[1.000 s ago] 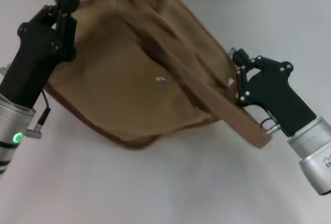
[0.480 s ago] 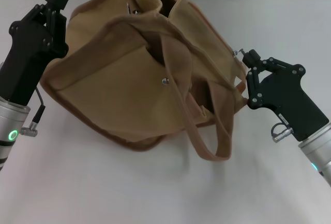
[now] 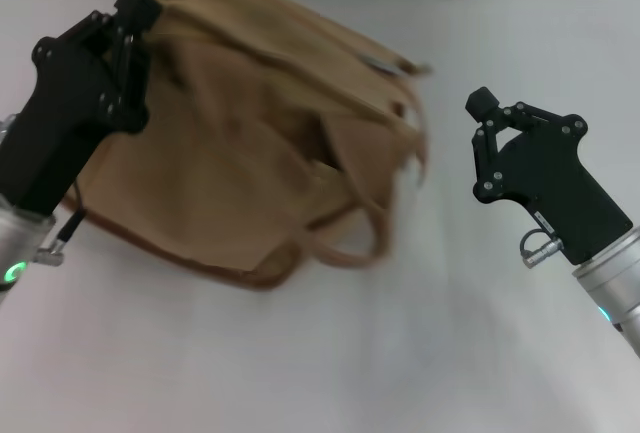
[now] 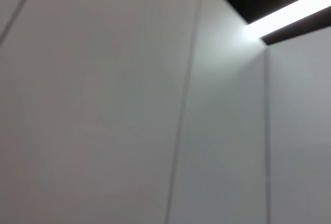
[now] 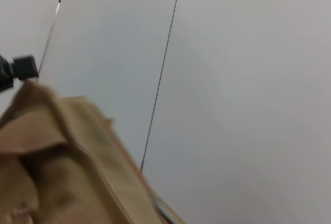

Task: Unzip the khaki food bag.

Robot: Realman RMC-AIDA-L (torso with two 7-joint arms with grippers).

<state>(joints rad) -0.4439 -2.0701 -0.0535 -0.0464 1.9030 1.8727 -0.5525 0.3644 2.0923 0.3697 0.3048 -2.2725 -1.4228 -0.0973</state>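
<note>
khaki food bag (image 3: 260, 143) slumped on white desk (image 3: 400, 353), toward robot's left, top edge pointing away. left hand (image 3: 135, 13) at its upper corner, gripping the cloth; right hand (image 3: 480, 118) apart, fingers shut, holding nothing.

Your khaki food bag (image 3: 250, 153) is smeared by motion in the head view, so you cannot make out its zipper, its pull or whether the top is open. Its upper corner runs off the top edge of that picture. The left pincer (image 3: 135, 13) sits against the bag's upper left corner, and its fingers grip the cloth, nearly shut. The right pincer (image 3: 482, 105) is in plain view, fingers shut on nothing. The left wrist view gives you only a wall and a light strip. In the right wrist view the bag (image 5: 62, 172) is blurred and cut off by the picture's edge.
</note>
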